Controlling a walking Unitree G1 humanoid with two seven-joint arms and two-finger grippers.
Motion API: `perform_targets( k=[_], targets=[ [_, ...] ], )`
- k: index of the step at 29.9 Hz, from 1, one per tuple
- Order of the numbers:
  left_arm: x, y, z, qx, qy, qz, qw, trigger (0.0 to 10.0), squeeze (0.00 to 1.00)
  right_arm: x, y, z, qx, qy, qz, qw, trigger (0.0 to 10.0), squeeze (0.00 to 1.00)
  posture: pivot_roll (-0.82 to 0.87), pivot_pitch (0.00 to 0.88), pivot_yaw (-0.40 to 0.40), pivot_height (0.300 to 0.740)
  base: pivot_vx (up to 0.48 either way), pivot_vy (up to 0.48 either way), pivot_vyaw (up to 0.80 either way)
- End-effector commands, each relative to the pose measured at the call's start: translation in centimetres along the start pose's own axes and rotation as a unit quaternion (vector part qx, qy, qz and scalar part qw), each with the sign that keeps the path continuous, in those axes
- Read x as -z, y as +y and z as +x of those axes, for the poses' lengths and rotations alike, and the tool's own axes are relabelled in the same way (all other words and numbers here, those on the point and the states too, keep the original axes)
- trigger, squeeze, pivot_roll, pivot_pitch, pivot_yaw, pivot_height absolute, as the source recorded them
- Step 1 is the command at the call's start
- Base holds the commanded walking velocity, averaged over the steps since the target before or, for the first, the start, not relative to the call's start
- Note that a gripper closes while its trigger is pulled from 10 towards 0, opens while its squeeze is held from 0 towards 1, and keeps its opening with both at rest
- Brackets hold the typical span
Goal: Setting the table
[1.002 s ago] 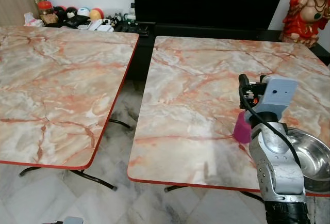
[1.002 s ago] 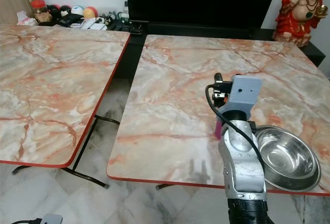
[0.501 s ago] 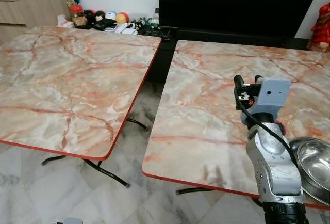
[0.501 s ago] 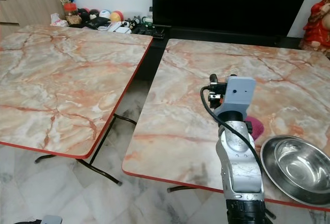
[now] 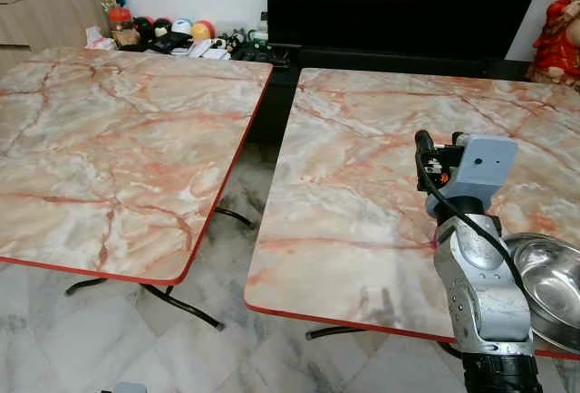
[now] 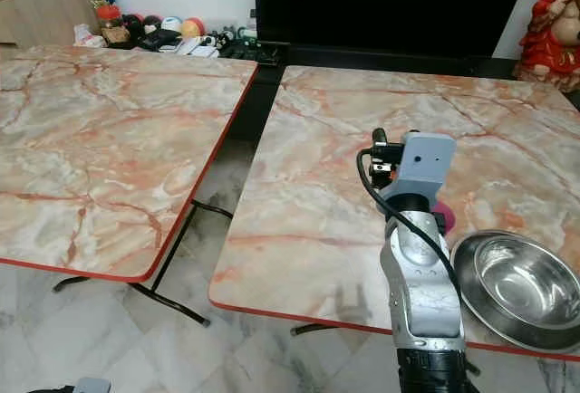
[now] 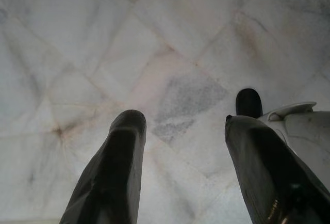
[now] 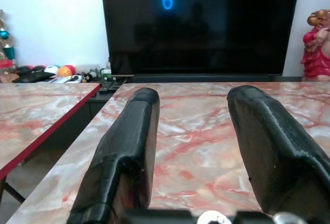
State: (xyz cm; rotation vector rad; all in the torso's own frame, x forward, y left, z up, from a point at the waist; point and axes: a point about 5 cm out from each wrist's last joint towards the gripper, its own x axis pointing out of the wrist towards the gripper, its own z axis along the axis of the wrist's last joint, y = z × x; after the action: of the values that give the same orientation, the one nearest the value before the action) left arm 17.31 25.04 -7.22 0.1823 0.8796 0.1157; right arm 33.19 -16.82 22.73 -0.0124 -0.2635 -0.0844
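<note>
Two marble-patterned tables with red edges stand side by side, with a narrow gap of tiled floor (image 5: 181, 339) between them. The right table (image 6: 317, 167) carries a steel bowl (image 6: 515, 290) near its front right corner, close to the edge. Just beside the bowl, behind the robot's raised forearm, a small pink cup (image 6: 441, 218) is partly hidden. The part of the left table (image 5: 109, 148) in view is bare.

The right gripper (image 8: 193, 146) is held up over the right table, pointing toward the large black screen (image 6: 390, 4) at the wall. Its two black fingers (image 8: 129, 146) stand wide apart and hold nothing. The silver forearm with its grey wrist box (image 6: 426, 165) stands in front of the bowl area and covers part of the table top.

The left gripper (image 7: 183, 167) hangs low over the floor, its fingers apart and empty.

Behind the tables, small balls and other items (image 5: 177, 35) lie on a low shelf, and a red figurine (image 6: 553, 31) stands at the far right.
</note>
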Motion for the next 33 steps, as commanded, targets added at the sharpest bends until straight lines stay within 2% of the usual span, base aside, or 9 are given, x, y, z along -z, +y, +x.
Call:
perform_targets(
  k=[1,11,14,17,33],
  targets=[
    [0.90,0.24,-0.23,-0.004,0.016,-0.001,1.000,10.0,0.00,-0.15,0.15,0.15,-0.001,0.001,0.003,1.000,10.0,0.00,0.00,0.140,-0.004,0.740,0.000,0.270,0.00],
    [1.11,0.18,-0.29,-0.005,0.018,-0.005,1.000,10.0,0.00,-0.11,0.53,0.22,-0.015,0.001,-0.012,1.000,10.0,0.00,0.01,0.146,-0.008,0.740,0.000,0.276,0.00],
    [1.15,0.10,-0.30,-0.005,0.018,-0.005,1.000,10.0,0.00,-0.18,0.71,0.21,-0.019,-0.001,-0.017,1.000,10.0,0.00,0.01,0.146,-0.008,0.740,0.000,0.301,0.57],
    [1.15,0.05,-0.30,-0.005,0.018,-0.005,1.000,10.0,0.00,-0.16,0.71,0.21,-0.019,0.000,-0.014,1.000,10.0,0.00,0.01,0.146,-0.008,0.740,0.000,0.301,0.61],
    [1.26,-0.26,-0.31,-0.003,0.019,-0.008,1.000,10.0,0.00,-0.13,0.69,0.27,-0.017,0.002,-0.007,1.000,10.0,0.00,0.01,0.146,-0.012,0.740,0.000,0.305,0.00]
  ],
)
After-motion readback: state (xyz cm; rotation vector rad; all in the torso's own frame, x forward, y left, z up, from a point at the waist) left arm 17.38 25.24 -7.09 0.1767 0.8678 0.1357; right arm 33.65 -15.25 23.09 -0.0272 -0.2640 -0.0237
